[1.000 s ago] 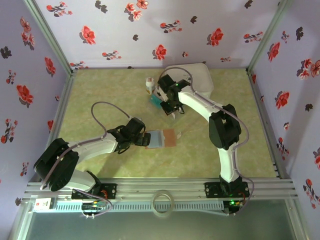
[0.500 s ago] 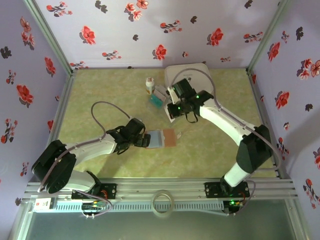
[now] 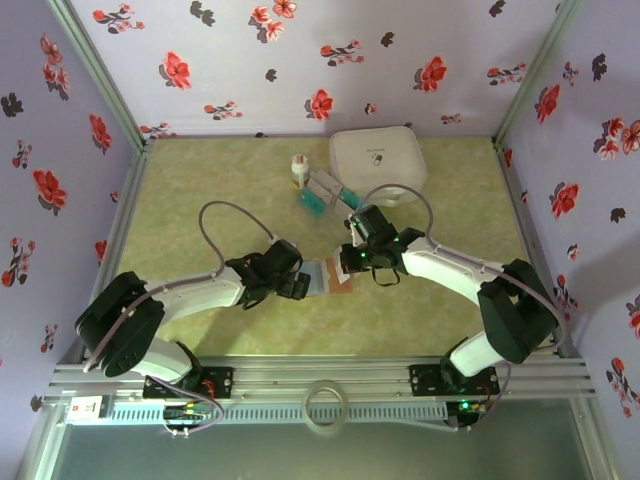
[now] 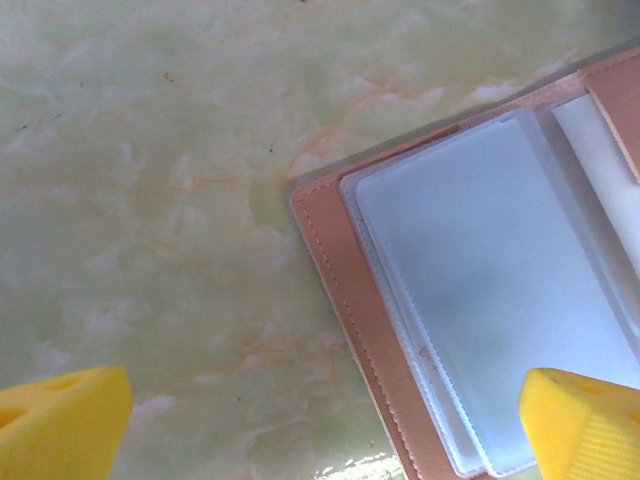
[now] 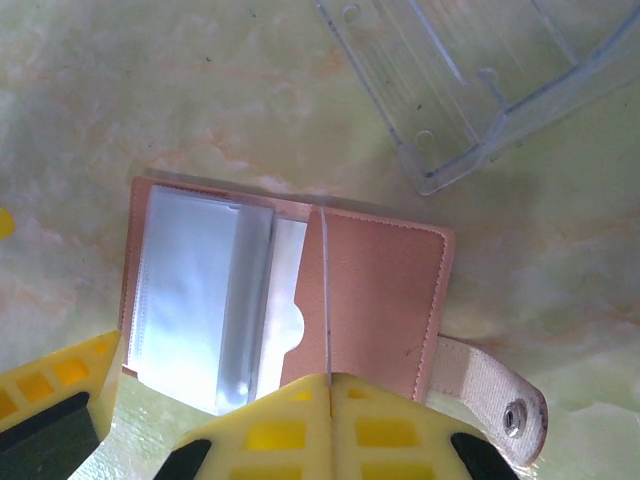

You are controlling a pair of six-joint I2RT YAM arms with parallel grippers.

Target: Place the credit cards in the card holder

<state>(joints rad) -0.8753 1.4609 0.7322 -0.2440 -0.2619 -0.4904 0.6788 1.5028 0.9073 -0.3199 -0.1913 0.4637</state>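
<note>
Can barely make out the card (image 5: 325, 300) pinched in the closed right jaws, just a thin edge-on line, probably white, over the open card holder (image 5: 380, 300) lying flat on the tabletop (image 3: 200, 200). Got the left jaws spread wide, straddling its left edge. Also seeing a clear plastic tray (image 5: 470, 80) nearby, cut off by the frame.

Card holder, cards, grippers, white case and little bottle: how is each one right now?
card holder: lying open, strap undone.
left gripper: open, hovering over the card holder's edge.
right gripper: shut on one credit card.
credit card: held edge-on above the card holder's pocket.
other cards: lying beside the bottle.
white case: closed.
bottle: standing upright.
</note>
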